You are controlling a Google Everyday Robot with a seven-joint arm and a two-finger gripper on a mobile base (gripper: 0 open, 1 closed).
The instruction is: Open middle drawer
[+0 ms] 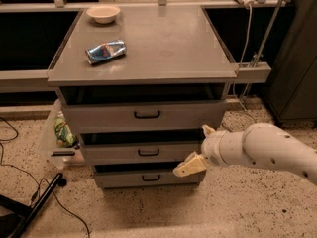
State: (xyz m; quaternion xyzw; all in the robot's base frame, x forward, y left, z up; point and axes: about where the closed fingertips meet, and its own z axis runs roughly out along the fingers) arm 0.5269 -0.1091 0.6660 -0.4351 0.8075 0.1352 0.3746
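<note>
Your middle drawer [114, 152] sits between the top drawer [99, 117] and the bottom drawer [119, 178] of the cabinet [168, 48], with its small black handle [148, 152] at the centre of the front. The gripper [192, 150] is at the drawer's right end. Its fingers [190, 165] are spread apart and hold nothing. A can [105, 51] and a bowl [103, 13] lie on the cabinet's top.

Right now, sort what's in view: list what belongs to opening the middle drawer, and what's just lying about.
Job: middle drawer; its black handle; end effector, low by the drawer fronts, right side.

Lying about: bowl and blue can on the cabinet top; top drawer; bottom drawer; green packet, floor left.
</note>
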